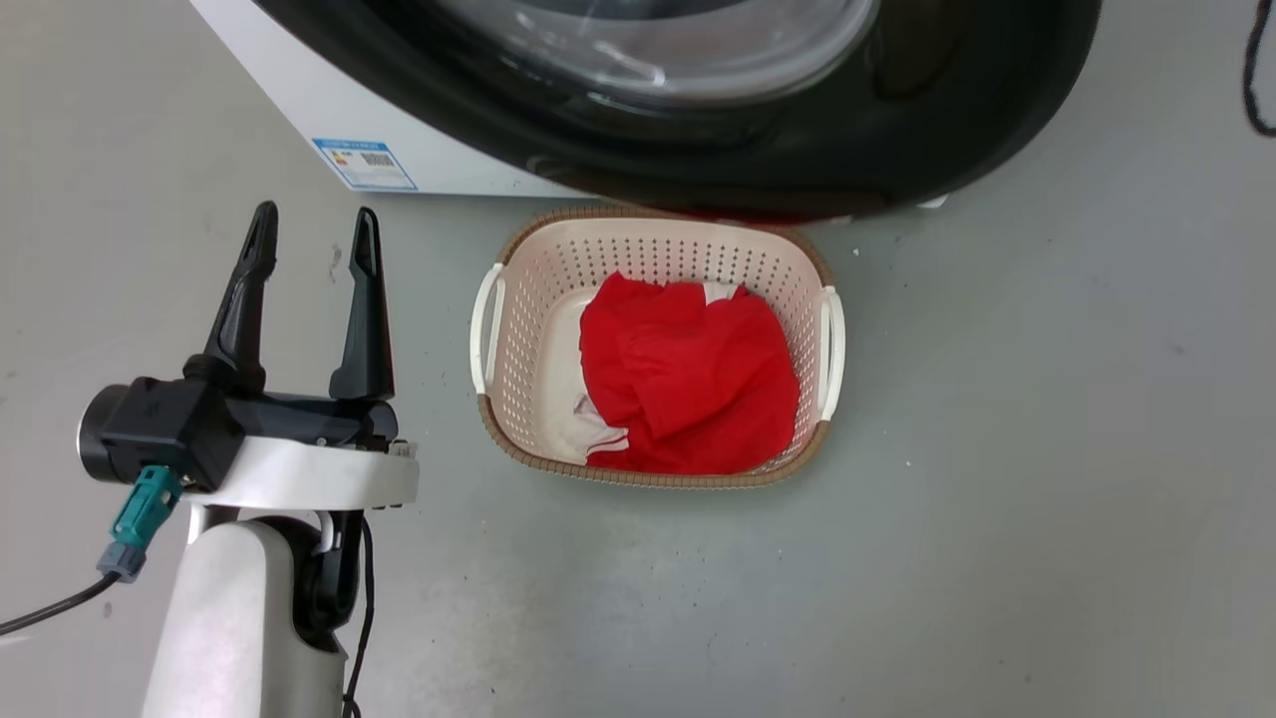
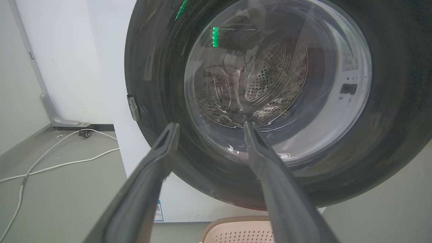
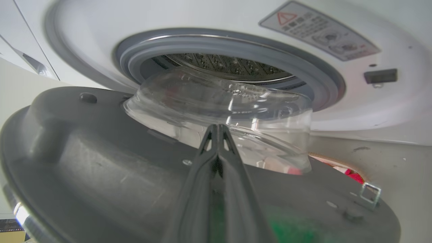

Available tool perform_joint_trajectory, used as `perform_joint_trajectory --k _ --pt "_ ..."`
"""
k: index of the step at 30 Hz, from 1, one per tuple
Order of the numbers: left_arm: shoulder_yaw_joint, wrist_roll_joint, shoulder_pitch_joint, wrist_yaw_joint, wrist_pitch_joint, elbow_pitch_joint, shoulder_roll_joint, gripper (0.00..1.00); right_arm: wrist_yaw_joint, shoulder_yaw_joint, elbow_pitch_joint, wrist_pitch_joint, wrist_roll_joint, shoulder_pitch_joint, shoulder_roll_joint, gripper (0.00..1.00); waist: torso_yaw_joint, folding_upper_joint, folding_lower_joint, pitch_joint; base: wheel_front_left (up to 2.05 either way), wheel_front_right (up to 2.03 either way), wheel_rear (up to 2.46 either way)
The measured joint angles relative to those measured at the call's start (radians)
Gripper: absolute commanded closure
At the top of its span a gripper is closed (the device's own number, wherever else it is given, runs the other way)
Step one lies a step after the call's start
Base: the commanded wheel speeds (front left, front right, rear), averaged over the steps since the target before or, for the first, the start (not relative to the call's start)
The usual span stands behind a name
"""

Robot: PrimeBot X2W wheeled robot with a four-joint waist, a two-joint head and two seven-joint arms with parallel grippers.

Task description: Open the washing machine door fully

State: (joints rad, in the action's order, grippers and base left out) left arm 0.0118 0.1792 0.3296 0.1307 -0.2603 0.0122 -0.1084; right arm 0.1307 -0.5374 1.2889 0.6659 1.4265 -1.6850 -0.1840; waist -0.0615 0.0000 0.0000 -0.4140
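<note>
The washing machine door (image 1: 897, 130) is a glossy black disc with a clear glass centre, swung out from the white machine front and overhanging the top of the head view. My left gripper (image 1: 315, 214) is open at the lower left, empty, left of the door and apart from it. In the left wrist view the left gripper (image 2: 211, 125) points at the door's outer face (image 2: 155, 67). In the right wrist view my right gripper (image 3: 217, 126) is shut, lying along the door's grey inner face (image 3: 84, 162) with its tips at the glass bowl (image 3: 219, 98). Behind it is the drum opening (image 3: 229, 64).
A perforated laundry basket (image 1: 488, 329) holding a red garment (image 1: 688, 379) stands on the grey floor just below the door. White cables (image 2: 50, 165) lie on the floor left of the machine. A black cable (image 1: 1251, 70) hangs at the top right. A metal latch hook (image 3: 369, 194) sticks out of the door's edge.
</note>
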Motion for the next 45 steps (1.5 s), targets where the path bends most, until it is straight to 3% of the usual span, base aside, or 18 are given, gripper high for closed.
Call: perform_joint_trajectory --k 8,25,37,45 --pt "0.004 -0.007 -0.029 0.000 0.000 0.012 0.006 0.00 0.000 0.015 -0.042 0.133 0.046 0.089 0.066 1.00 0.011 0.0000 0.0000 0.062 0.00 0.00 0.00" --pt "-0.022 -0.009 -0.091 0.000 0.000 0.042 0.025 0.00 0.000 0.007 -0.397 0.331 0.175 0.445 0.122 1.00 -0.009 0.0000 -0.0001 0.182 0.00 0.00 0.00" --pt "-0.015 -0.008 -0.132 0.000 0.000 0.053 0.041 0.00 0.000 -0.089 -0.579 0.316 0.271 0.608 0.128 1.00 -0.028 0.0000 -0.0001 0.230 0.00 0.00 0.00" --pt "-0.008 -0.009 -0.149 0.000 0.000 0.062 0.046 0.00 0.000 -0.135 -0.635 0.191 0.302 0.672 0.131 1.00 -0.019 0.0000 -0.0001 0.251 0.00 0.00 0.00"
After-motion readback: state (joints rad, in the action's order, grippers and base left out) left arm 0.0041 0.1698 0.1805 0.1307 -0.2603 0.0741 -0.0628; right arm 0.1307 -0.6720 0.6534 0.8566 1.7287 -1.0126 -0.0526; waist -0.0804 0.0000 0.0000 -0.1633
